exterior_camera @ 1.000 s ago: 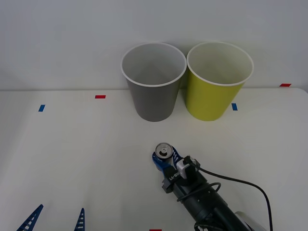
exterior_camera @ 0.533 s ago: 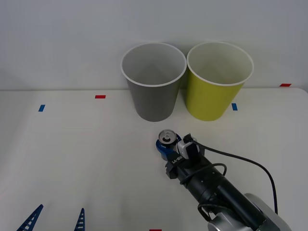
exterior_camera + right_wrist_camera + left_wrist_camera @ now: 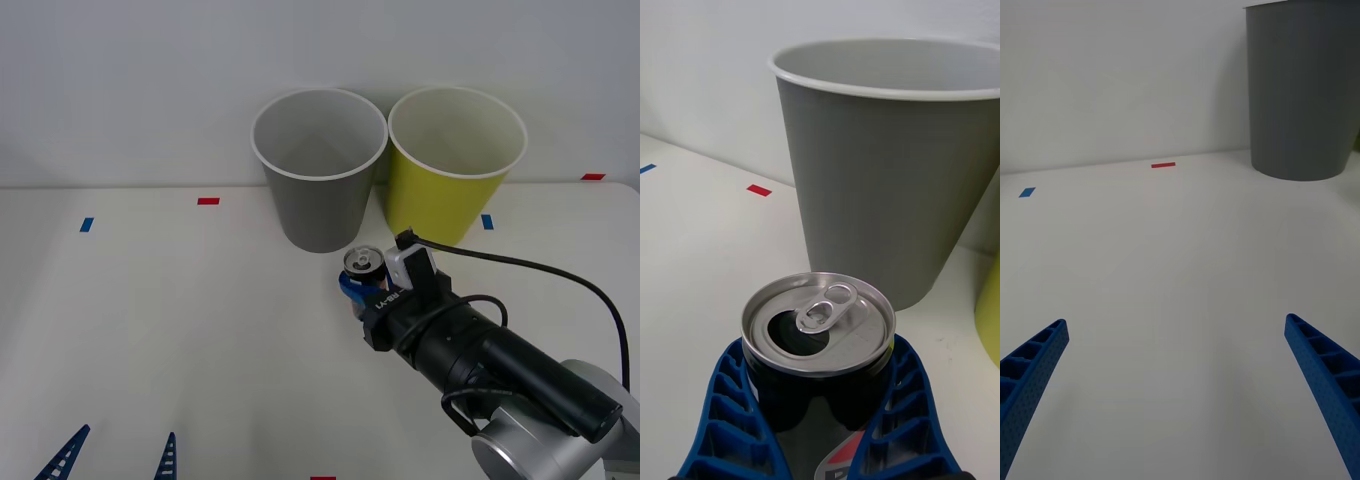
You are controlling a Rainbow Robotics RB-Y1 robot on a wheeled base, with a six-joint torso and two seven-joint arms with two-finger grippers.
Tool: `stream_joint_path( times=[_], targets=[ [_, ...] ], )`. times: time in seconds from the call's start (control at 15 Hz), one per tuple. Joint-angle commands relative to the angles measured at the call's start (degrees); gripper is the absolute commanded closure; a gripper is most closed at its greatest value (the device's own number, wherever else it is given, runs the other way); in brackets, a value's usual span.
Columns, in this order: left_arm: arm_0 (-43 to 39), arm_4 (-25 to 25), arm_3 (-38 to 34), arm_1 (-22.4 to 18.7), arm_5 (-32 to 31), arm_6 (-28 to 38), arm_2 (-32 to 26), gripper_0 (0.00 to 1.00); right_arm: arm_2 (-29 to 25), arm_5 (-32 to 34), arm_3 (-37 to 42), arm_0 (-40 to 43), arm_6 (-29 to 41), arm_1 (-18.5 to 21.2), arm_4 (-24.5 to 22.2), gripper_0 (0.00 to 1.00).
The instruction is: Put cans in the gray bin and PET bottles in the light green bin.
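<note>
Right gripper (image 3: 358, 285) jaws clenched on the can (image 3: 363, 266), near the gray bin (image 3: 320, 215); transport step. Next: raise above rim, release. Left gripper (image 3: 1180, 390) jaws released, parked.

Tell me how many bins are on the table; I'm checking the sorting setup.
2. The gray bin stands at the table's far edge, and the light green bin stands right beside it on the robot's right. The right gripper holds the can just before them.
</note>
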State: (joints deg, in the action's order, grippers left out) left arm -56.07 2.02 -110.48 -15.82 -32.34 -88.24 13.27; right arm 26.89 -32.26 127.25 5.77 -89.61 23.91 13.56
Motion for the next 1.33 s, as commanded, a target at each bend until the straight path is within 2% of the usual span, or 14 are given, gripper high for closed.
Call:
stream_joint_path(
  times=[0.07,0.13,0.27,0.53,0.67,0.73,0.87,1.07,1.33],
  targets=[
    [0.00,0.00,0.00,0.00,0.00,0.00,0.00,0.00,-1.23,-14.59,11.53,-1.90,7.08,2.37,-1.87,1.00],
    [0.00,0.00,0.00,0.00,0.00,0.00,0.00,0.00,-1.67,-19.51,14.61,-3.66,9.45,2.99,-1.79,1.00],
    [0.00,0.00,0.00,0.00,0.00,0.00,0.00,0.00,-1.76,-22.76,16.89,-6.65,12.88,4.22,-1.61,1.00],
    [0.00,0.00,0.00,0.00,0.00,0.00,0.00,0.00,-2.11,-22.85,17.07,-14.20,20.96,9.31,2.34,1.00],
    [0.00,0.00,0.00,0.00,0.00,0.00,0.00,0.00,-2.81,-22.76,17.33,-16.67,21.67,10.46,3.40,1.00],
    [0.00,0.00,0.00,0.00,0.00,0.00,0.00,0.00,-4.30,-22.85,17.51,-18.07,21.84,10.54,6.04,1.00],
    [0.00,0.00,0.00,0.00,0.00,0.00,0.00,0.00,-7.12,-22.85,17.60,-19.83,22.02,9.40,10.43,1.00],
    [0.00,0.00,0.00,0.00,0.00,0.00,0.00,0.00,-9.05,-22.85,16.81,-22.73,22.02,7.12,10.25,1.00],
    [0.00,0.00,0.00,0.00,0.00,0.00,0.00,0.00,-9.49,-22.85,10.04,-30.02,21.84,2.46,9.38,1.00]
  ],
)
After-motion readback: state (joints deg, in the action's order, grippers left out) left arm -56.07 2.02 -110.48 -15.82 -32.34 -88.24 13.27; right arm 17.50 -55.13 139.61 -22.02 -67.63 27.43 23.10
